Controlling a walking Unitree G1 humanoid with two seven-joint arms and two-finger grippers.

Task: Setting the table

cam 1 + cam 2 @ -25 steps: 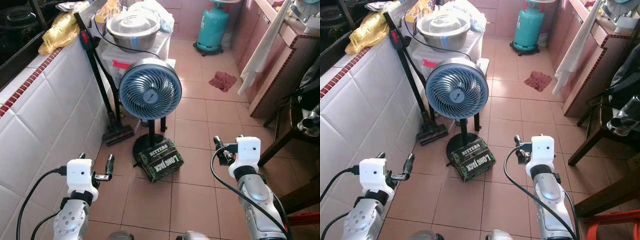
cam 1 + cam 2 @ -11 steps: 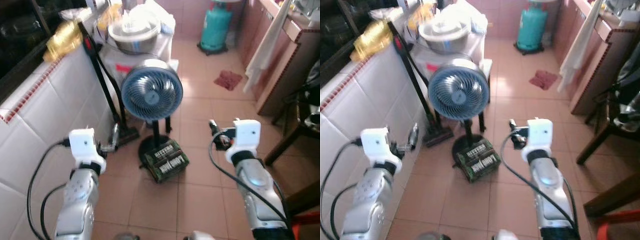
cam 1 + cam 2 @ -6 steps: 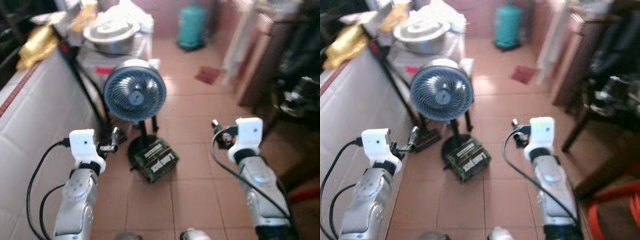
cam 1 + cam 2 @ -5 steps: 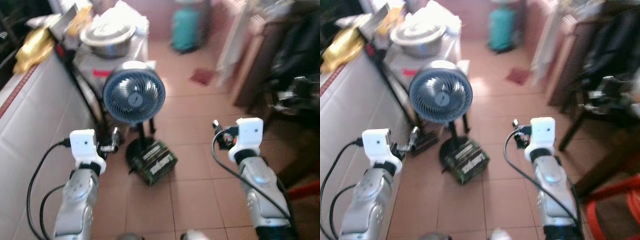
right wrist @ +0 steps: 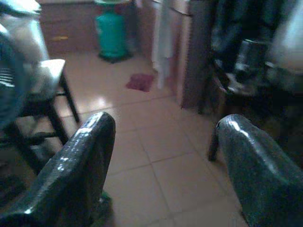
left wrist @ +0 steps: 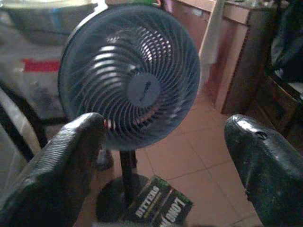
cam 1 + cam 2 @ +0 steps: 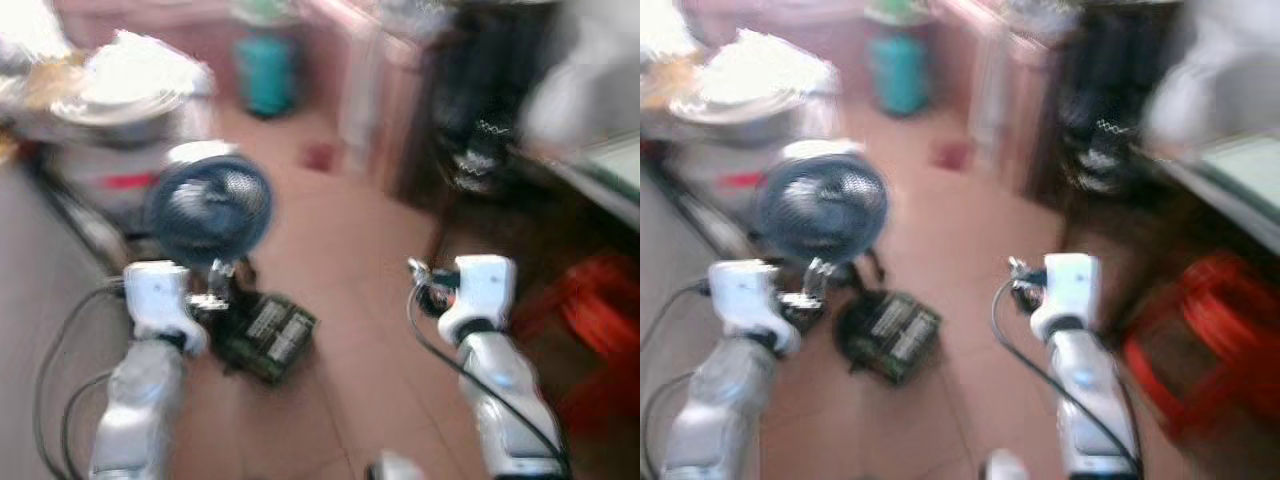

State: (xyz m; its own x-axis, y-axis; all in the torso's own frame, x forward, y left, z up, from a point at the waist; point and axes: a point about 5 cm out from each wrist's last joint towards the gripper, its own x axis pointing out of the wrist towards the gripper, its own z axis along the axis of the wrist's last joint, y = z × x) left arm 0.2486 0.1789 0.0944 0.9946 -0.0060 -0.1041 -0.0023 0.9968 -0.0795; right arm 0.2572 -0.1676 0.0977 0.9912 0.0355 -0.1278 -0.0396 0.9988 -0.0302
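The head views are blurry. The left pincer (image 6: 156, 156) is spread wide and holds nothing, up near a blue fan (image 6: 130, 78) on the tiled floor (image 5: 156, 137). The right pincer (image 5: 163, 165) is spread too, holding nothing. A green-edged desk (image 7: 1230, 170) stands off to the right.

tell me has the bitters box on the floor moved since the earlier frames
No. The bitters box lies at the blue fan's round base, as before; the whole head view swung because the camera turned.
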